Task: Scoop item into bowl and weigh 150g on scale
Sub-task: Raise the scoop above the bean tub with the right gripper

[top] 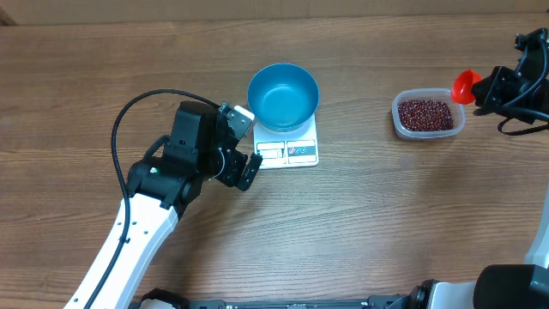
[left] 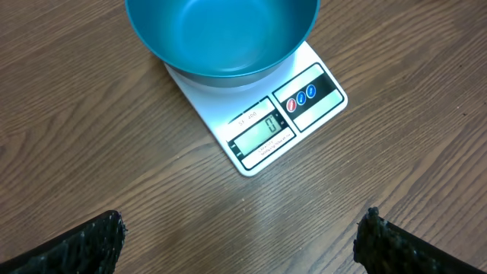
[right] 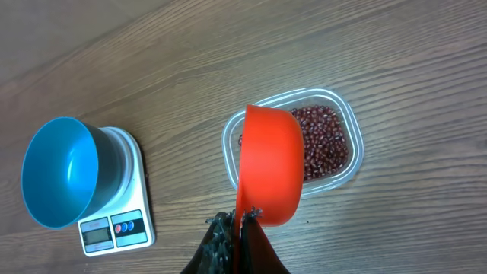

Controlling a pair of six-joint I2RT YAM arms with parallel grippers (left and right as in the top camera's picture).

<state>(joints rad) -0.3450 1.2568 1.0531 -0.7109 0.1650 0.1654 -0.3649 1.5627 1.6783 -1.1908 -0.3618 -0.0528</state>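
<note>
Round, deep blue bowl (top: pixel 283 94) sits empty on the flat white rectangular scale (top: pixel 296 153) at mid-table; display reads zero. Dark red-brown beans (top: pixel 425 113) lie in the clear plastic tub (top: pixel 398 120) at right. Right gripper (right: pixel 237 240) pinches an orange-red plastic scoop (right: pixel 270 164) near the tub; left gripper (left: pixel 240 240) stands spread near the scale, holding nothing. All scooping is left to do.

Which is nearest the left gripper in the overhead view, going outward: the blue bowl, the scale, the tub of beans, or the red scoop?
1. scale, right beside the left gripper.
2. blue bowl, on the scale's far part.
3. tub of beans, well off to the right.
4. red scoop, just beyond the tub, in the right gripper.
</note>
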